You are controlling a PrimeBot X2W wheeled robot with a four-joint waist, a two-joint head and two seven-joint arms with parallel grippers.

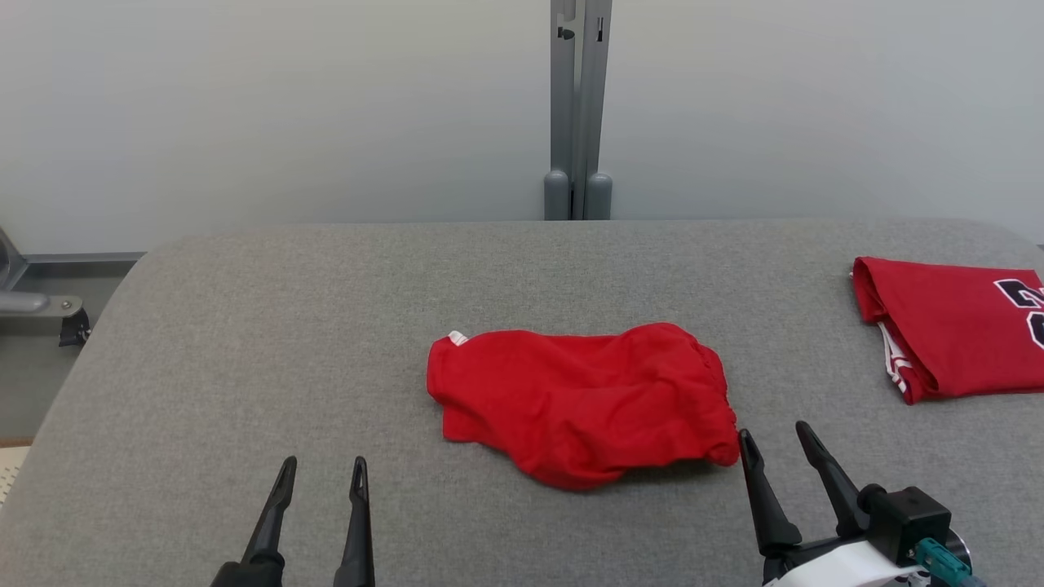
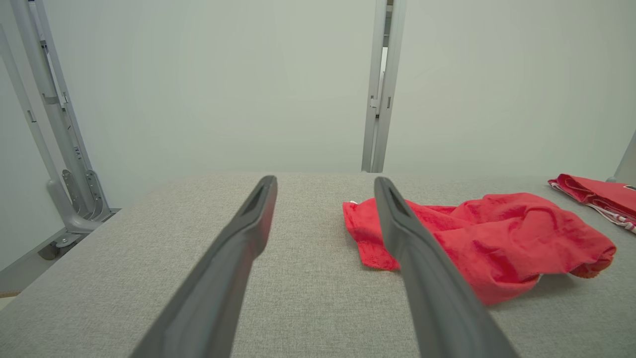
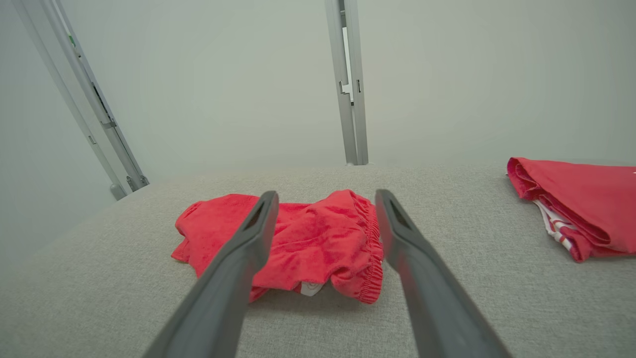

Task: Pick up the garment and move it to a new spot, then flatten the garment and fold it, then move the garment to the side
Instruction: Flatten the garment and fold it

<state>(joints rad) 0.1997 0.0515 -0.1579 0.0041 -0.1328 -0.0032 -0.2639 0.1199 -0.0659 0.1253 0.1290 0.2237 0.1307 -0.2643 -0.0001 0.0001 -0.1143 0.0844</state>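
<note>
Near edge, left: left gripper (image 1: 323,463) hangs over bare table, fingers spread, nothing between them. It is well apart from the garment, to the garment's near left. In the left wrist view, the left gripper (image 2: 325,184) shows both fingers parted, grey cloth surface between them.

Near edge, right: right gripper (image 1: 773,432) fingers spread, nothing held. Its left fingertip is just beside the garment's near right corner; cannot tell whether it touches. In the right wrist view, the right gripper (image 3: 326,196) has its parted fingers framing the garment's right end.

Middle of table: red garment (image 1: 583,399) lies crumpled in a loose heap, wider left to right than near to far, unfolded. Gathered elastic edge (image 3: 373,258) on its right end. Small white label (image 1: 458,337) at its far left corner. Another white tag (image 3: 310,288) shows under the near edge. Also seen as the rumpled heap (image 2: 497,238) right of the left gripper's fingers.

Table (image 1: 245,326): grey woven covering, rounded far corners.

Far right: folded red jersey (image 1: 946,326), dark lettering on top, white striped trim at its near left edge, well apart from the garment. Same jersey (image 3: 581,204) (image 2: 596,194) in both wrist views.

Beyond far edge: grey metal post (image 1: 577,122) upright against a pale wall. Grey metal frame (image 1: 33,302) low at far left.
</note>
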